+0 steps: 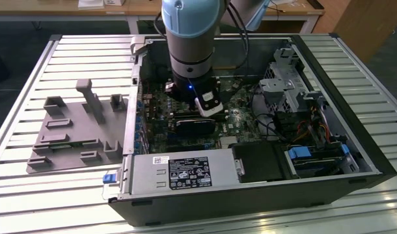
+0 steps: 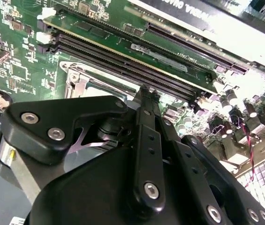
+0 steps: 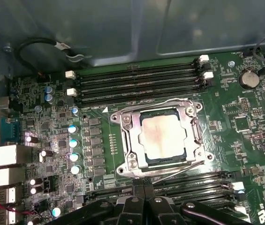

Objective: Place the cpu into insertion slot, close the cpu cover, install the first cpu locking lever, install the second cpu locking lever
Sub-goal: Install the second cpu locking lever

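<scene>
While the pincer [image 3: 144, 187] hovers pressed together, cpu [image 3: 162, 136] seated under cpu cover [image 3: 127, 140], just beyond its tips

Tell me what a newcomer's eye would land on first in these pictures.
First, the arm reaching down into the open computer case in the exterior view. Next, in the first wrist view, the cpu lying in the insertion slot with the cpu cover down around it, between the rows of memory slots. The gripper sits just beside the socket, fingertips together, holding nothing visible.
</scene>
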Tool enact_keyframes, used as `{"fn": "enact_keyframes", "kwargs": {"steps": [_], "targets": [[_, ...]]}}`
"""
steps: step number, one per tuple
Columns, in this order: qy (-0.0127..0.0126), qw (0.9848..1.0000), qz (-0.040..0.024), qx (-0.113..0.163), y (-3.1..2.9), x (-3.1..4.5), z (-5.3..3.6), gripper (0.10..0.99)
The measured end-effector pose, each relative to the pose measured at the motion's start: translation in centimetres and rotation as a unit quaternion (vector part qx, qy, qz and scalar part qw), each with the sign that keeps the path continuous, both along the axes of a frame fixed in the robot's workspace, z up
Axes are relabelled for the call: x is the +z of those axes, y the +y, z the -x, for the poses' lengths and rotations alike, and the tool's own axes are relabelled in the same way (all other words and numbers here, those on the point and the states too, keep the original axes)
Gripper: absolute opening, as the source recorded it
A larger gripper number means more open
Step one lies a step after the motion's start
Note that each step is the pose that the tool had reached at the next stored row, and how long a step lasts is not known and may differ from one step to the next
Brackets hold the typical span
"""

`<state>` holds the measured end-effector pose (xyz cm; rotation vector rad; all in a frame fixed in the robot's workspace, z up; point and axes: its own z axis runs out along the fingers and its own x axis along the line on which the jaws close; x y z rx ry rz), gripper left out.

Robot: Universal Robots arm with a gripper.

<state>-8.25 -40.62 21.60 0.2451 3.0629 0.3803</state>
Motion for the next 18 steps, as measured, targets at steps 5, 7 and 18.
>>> {"fn": "enact_keyframes", "kwargs": {"steps": [5,7,18], "targets": [[-0.0056,1.0000,-0.0041,0.000,-0.06,-0.45,0.46,0.102],[-0.0082,0.9999,-0.0064,0.000,-0.06,-0.61,0.65,0.102],[-0.0089,0.9998,-0.0197,0.000,-0.05,-1.26,0.82,0.102]]}}
